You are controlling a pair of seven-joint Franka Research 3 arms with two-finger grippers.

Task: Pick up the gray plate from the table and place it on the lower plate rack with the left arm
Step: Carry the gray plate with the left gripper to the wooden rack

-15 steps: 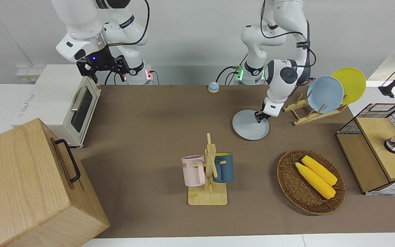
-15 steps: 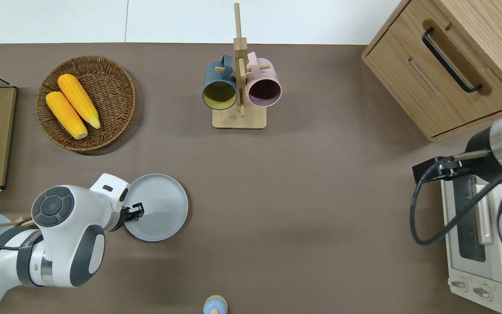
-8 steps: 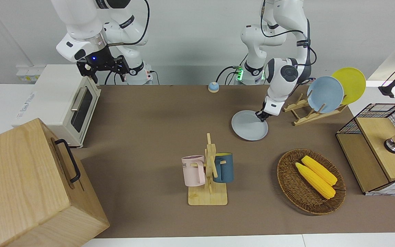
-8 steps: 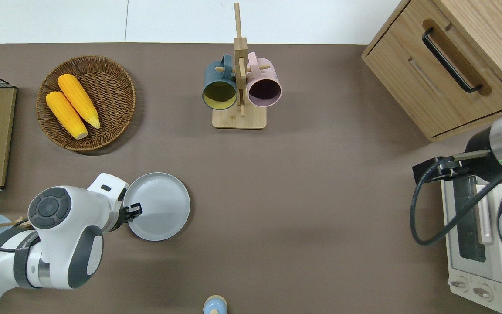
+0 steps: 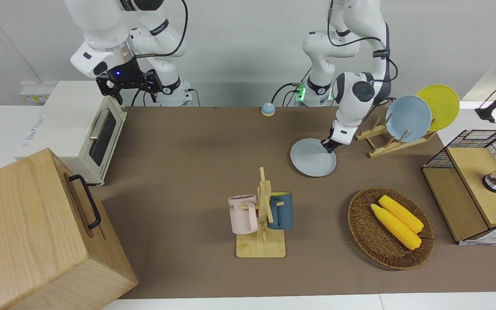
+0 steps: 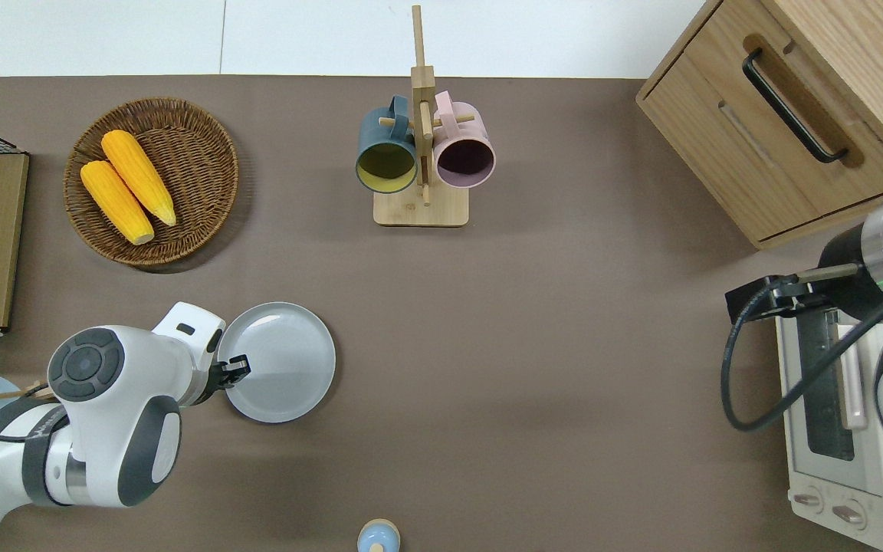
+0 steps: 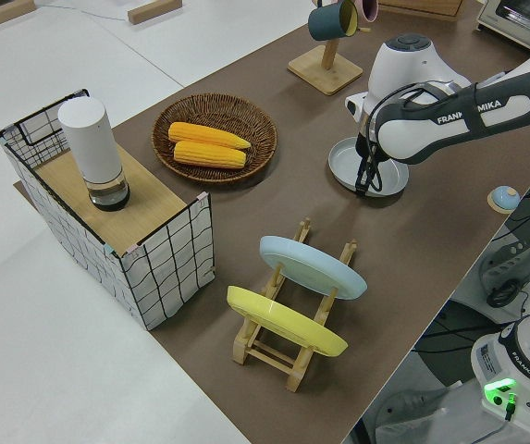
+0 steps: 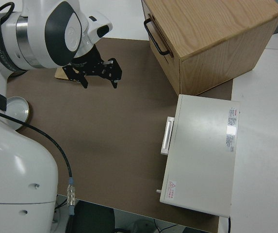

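A wicker basket (image 6: 204, 138) holding two corn cobs (image 6: 127, 186) sits toward my left arm's end. A wooden mug stand (image 6: 421, 205) carries a dark blue mug (image 6: 385, 152) and a pink mug (image 6: 464, 149). A wooden cabinet (image 5: 28, 232) with a black handle (image 5: 85, 200) and a white toaster oven (image 5: 75, 129) stand at my right arm's end. A light-blue plate (image 5: 408, 118) and yellow plate (image 5: 439, 104) stand upright side by side. A wire-framed box (image 7: 126, 222) carries a white cylinder (image 7: 91, 153). A small blue bell (image 5: 268, 109) is nearest my bases.

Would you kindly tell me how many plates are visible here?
3. The gray plate is at the left hand; the light-blue plate and yellow plate stand in the rack. None seem hidden.
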